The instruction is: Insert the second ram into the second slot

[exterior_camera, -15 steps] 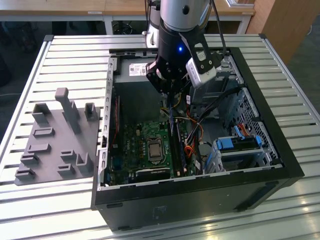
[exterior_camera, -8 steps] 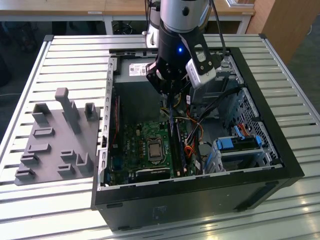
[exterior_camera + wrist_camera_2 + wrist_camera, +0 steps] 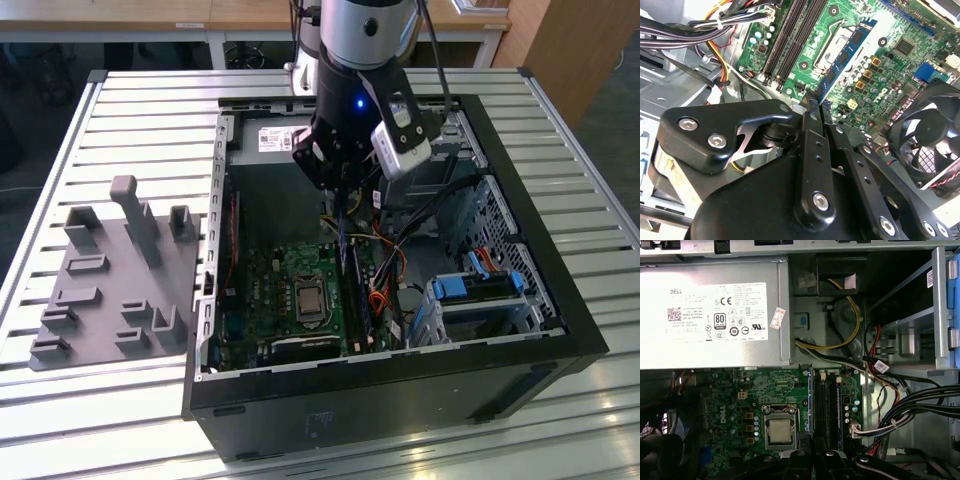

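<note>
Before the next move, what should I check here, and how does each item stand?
1. Gripper shut on ram: ok.
2. Ram parallel to slots: ok, in the first wrist view.
3. Ram over the right one of them: cannot tell.
4. Ram seated: not ok, it is held above the board.
5. Cables off the slots: ok, they run beside them.

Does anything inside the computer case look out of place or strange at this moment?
Only one thing: the processor lies bare in its socket on the motherboard, with no cooler over it. The second ram sits straight in the gripper.
</note>
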Robot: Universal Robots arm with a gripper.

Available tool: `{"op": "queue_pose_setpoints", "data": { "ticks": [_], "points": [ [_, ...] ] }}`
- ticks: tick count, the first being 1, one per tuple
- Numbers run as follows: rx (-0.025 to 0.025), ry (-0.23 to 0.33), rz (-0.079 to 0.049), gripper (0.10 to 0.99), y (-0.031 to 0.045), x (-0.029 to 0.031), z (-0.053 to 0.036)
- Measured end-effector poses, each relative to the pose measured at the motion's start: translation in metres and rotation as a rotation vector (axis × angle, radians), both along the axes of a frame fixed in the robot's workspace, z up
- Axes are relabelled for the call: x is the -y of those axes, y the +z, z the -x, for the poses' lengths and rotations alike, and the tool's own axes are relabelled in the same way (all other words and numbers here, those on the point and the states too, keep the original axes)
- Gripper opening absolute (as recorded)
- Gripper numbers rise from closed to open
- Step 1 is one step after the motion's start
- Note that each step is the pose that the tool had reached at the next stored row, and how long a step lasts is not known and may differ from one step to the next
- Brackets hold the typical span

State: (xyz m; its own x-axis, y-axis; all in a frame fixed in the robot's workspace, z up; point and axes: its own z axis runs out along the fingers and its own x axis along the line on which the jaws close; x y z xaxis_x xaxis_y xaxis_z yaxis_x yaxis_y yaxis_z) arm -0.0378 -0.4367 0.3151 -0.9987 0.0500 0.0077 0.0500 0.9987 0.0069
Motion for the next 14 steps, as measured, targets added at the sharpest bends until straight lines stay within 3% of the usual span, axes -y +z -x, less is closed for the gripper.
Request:
{"op": "queue_pose_setpoints", "data": {
  "ticks": [14],
  "points": [
    [0.0,0.0,0.0,0.137,-0.0061,0.0004,-0.0012]
  ]
}}
